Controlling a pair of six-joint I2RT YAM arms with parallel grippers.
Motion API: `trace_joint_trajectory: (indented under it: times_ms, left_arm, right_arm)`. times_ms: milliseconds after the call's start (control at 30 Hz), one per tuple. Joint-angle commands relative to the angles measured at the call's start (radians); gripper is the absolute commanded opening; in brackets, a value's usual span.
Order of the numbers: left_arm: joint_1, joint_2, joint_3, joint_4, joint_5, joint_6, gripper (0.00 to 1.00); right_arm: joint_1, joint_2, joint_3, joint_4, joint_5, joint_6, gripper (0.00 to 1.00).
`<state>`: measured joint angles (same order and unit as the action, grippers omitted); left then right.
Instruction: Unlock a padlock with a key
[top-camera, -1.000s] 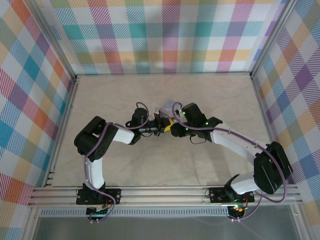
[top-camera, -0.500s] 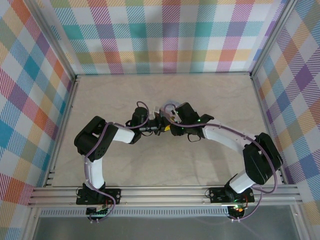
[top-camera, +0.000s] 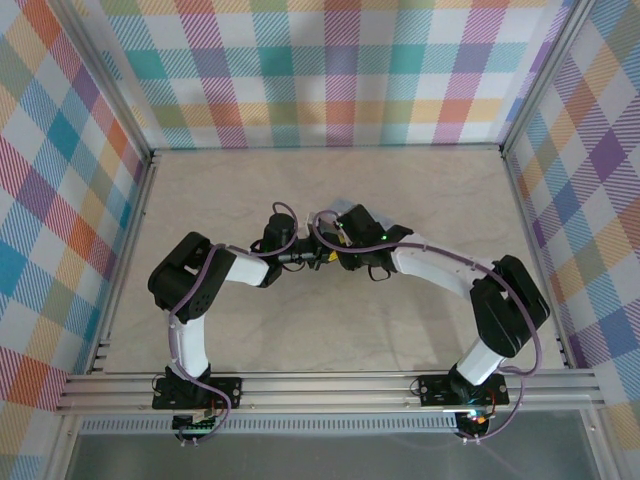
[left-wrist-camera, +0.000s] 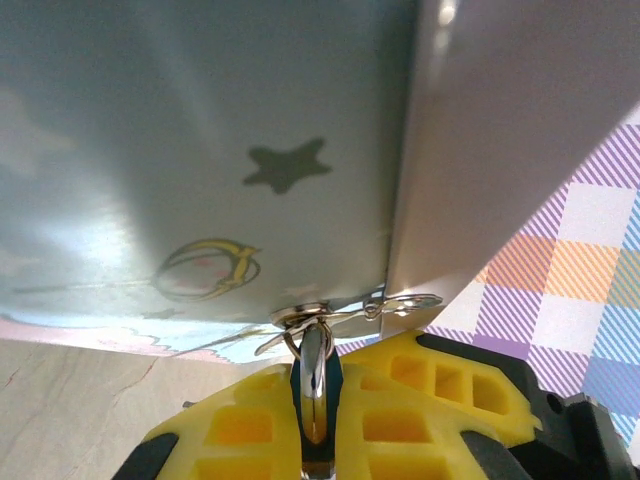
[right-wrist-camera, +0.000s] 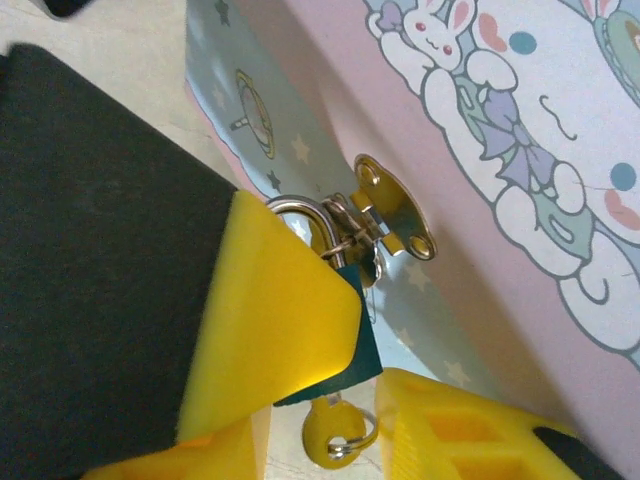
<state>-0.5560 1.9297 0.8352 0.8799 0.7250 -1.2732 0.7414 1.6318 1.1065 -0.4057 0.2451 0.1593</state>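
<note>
In the left wrist view my left gripper (left-wrist-camera: 316, 405) is shut on the small dark teal padlock (left-wrist-camera: 315, 365). Its metal shackle passes through the hasp ring of the pale blue cartoon tin (left-wrist-camera: 200, 150). In the right wrist view the padlock (right-wrist-camera: 362, 345) hangs from the tin's hasp (right-wrist-camera: 395, 215), partly covered by the left gripper's yellow finger (right-wrist-camera: 275, 310). A yellow-headed key (right-wrist-camera: 335, 435) with a small ring sticks out of the padlock's underside. My right gripper (right-wrist-camera: 325, 440) is open, a yellow finger on either side of the key head, with gaps. Both grippers meet at mid-table (top-camera: 330, 250).
The tin (right-wrist-camera: 480, 150) lies against the padlock and both grippers, its pink printed face close to the right fingers. Beige tabletop (top-camera: 330, 340) lies all round, bounded by checked walls (top-camera: 330, 80) at the back and sides.
The right arm has swung left and brought its wrist in closer to the padlock. Its jaws have narrowed a little. The left arm holds still.
</note>
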Motion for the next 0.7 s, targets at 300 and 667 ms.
trace_joint_trajectory:
  times_ms: [300,667]
  left_arm:
    - [-0.002,-0.021,0.024,0.034,0.037,-0.015,0.00]
    - [-0.002,-0.022,-0.015,-0.111,0.009,0.071,0.13]
  right_arm:
    - [0.010,0.018,0.023,-0.016,0.006,-0.034,0.00]
    - [0.012,0.029,-0.087,0.109,-0.061,0.039,0.00]
